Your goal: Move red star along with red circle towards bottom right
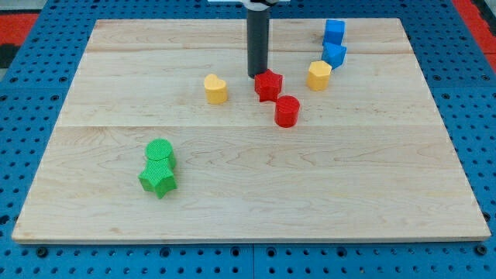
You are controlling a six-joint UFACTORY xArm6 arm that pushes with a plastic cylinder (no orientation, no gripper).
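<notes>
Your rod has no jaws to open or clench, so it grasps nothing. My tip [256,74] sits just beside the red star [268,85], at the star's upper left, touching it or nearly so. The red circle [287,111] lies just below and right of the star, touching it or all but touching. Both sit a little above the middle of the wooden board [116,93], nearer its top edge than its bottom. The rod stands upright, dropping straight from the view's top edge.

A yellow heart-like block [215,88] lies left of the star and a yellow block [318,75] to its right. Two blue blocks [334,43] stack toward the top right corner. A green circle [160,153] touches a green star [158,179] toward the bottom left. No writing is readable.
</notes>
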